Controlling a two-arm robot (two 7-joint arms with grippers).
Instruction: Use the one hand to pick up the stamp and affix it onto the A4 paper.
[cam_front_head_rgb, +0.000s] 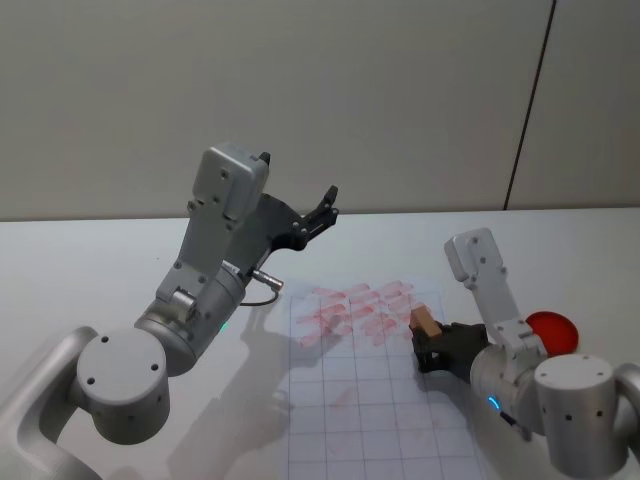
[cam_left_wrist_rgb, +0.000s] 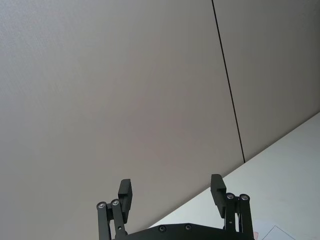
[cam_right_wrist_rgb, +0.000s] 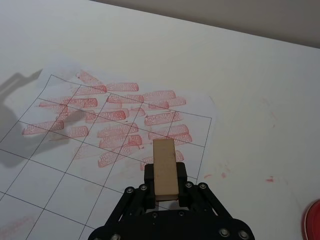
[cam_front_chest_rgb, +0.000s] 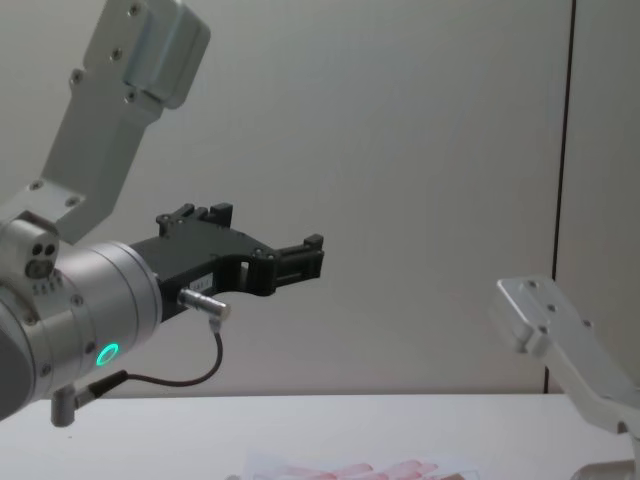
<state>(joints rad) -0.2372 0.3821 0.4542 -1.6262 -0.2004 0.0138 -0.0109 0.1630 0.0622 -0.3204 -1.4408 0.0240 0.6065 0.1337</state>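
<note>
On the table (cam_front_head_rgb: 100, 270)
A4 paper (cam_front_head_rgb: 360, 400) at centre; over its right edge, stamp (cam_front_head_rgb: 426, 322) in right gripper (cam_front_head_rgb: 424, 338); left gripper (cam_front_head_rgb: 325, 205) raised at left; red disc (cam_front_head_rgb: 552, 330) far right.

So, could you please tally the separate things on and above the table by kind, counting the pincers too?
pincers: 2 (left pincer open and raised, right pincer shut on the wooden stamp)
wooden stamp: 1
paper sheet: 1
red disc: 1
Total: 5

The right pincer (cam_right_wrist_rgb: 165, 176) clamps the stamp (cam_right_wrist_rgb: 164, 162) — its end over red prints (cam_right_wrist_rgb: 117, 131) on the A4 paper (cam_right_wrist_rgb: 55, 190).
</note>
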